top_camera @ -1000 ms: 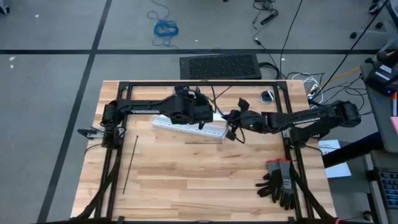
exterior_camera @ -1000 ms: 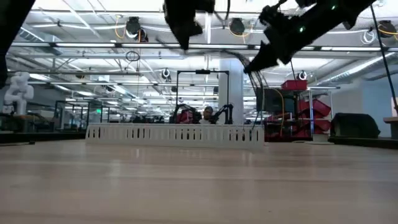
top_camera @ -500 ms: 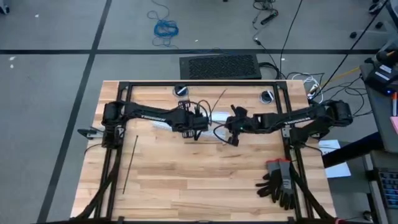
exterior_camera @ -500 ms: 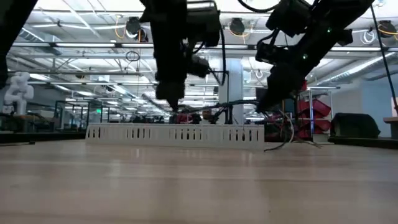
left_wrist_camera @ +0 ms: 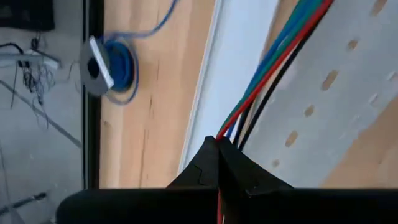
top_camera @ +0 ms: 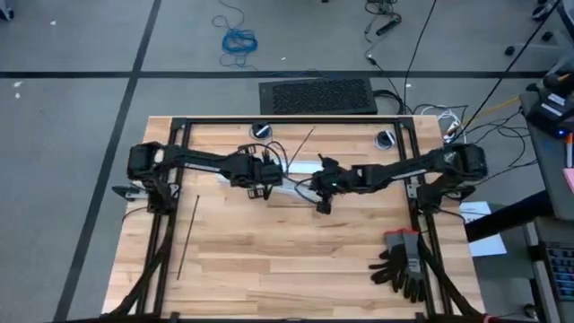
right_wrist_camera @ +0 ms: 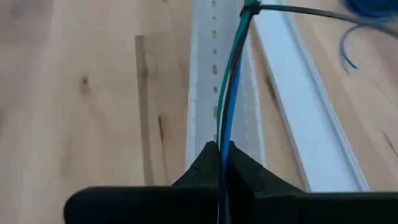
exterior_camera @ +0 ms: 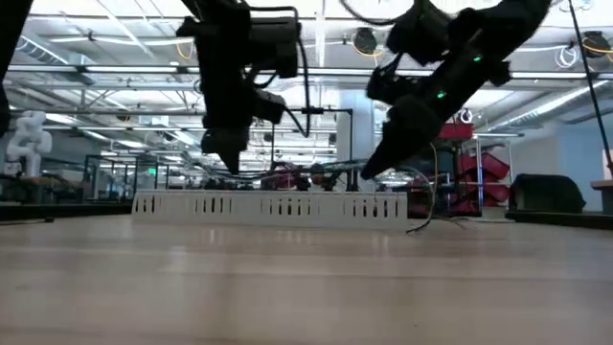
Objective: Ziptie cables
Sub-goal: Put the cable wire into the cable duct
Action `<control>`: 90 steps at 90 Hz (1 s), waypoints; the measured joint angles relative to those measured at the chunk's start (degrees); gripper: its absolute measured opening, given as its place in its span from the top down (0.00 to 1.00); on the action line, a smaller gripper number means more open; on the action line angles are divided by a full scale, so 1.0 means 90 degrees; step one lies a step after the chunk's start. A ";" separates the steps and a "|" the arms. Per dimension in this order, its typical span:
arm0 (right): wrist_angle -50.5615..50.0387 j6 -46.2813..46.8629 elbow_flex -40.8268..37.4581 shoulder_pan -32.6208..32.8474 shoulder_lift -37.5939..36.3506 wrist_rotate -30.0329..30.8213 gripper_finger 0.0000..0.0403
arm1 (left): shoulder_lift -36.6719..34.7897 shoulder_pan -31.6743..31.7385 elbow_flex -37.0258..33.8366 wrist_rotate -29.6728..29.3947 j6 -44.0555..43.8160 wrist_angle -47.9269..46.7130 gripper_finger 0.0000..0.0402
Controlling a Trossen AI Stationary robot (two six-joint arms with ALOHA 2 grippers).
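Note:
The cables, a thin bundle of blue, green, red and dark wires, hang over the white slotted duct near the table's middle. They stretch between my left gripper and my right gripper, both shut on them. A black ziptie is wrapped round the bundle, its tail sticking out sideways. Another ziptie lies flat on the wood at the left. In the low view both grippers stand just above the duct. My left gripper pinches the bundle of wires between its two shut fingers, coming from above and from the table's left. The wires run on from the fingertips over the duct, clear of it. My right gripper pinches the same bundle between its two shut fingers, slanting down from the table's right, with the ziptie loop farther along the wires. The bundle runs nearly straight toward my left gripper; loose wire ends droop behind the fingers toward the table.
A flat white duct lid lies beside the slotted duct. Black gloves lie at the near right corner. Black frame bars border the table. A blue spool sits near the far edge.
Both grippers have come down from high above the duct to just over it and gone toward the table's left edge, carrying the cables, which now stretch between them low over the duct.

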 joint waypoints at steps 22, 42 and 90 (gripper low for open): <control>-0.0981 -0.0553 0.1360 -0.0027 0.0850 -0.0293 1.00 | -0.0120 0.0046 -0.0892 -0.0093 -0.0100 0.0393 1.00; -0.1711 -0.0648 0.1906 -0.0108 0.1502 -0.0340 1.00 | -0.0125 0.0066 -0.1060 -0.0283 0.0179 0.0729 1.00; -0.1996 -0.0617 0.1879 -0.0134 0.1435 -0.0224 0.69 | -0.0113 -0.0272 -0.0974 0.0009 0.0577 0.0606 0.83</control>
